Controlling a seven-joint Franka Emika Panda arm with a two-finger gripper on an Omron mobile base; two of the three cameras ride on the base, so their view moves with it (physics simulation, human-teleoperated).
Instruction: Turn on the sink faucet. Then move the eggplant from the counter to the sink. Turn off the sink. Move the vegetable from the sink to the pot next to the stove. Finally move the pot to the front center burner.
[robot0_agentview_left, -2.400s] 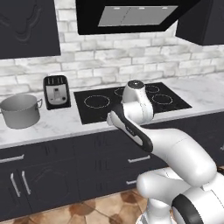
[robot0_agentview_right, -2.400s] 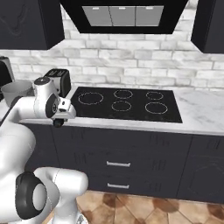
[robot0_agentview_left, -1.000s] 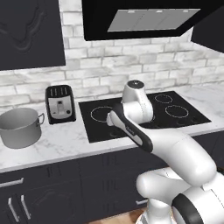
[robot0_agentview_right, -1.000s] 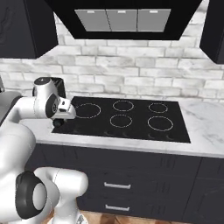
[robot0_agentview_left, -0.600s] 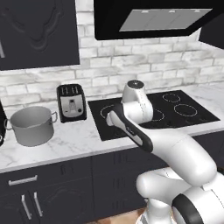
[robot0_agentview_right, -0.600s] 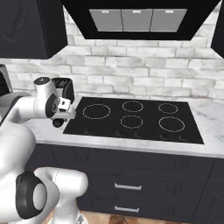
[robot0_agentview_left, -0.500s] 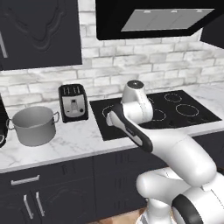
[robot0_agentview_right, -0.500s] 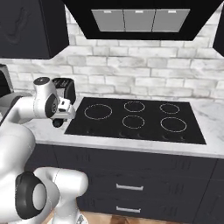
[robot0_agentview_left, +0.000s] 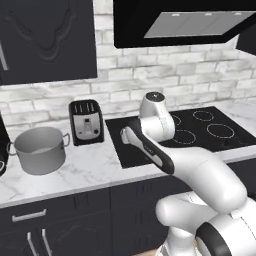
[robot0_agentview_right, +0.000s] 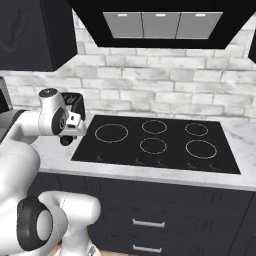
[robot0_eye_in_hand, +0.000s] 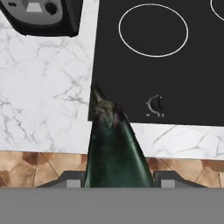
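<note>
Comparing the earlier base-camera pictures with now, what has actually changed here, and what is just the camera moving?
The base has driven toward the pot: pot, toaster and stove slide rightward in both base views, so that shift is the camera's, not theirs. The arm's pose looks unchanged. The gripper carries the eggplant over the front edge of the counter. Pot, toaster and stove kept their places.

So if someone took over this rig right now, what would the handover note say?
Gripper: shut on the eggplant, held above the counter's front edge at the stove's left corner.
Pot: on the counter left of the toaster, nothing visible inside.
Done: eggplant picked up.
Left: drop it in the pot, then move the pot to the front center burner.
</note>
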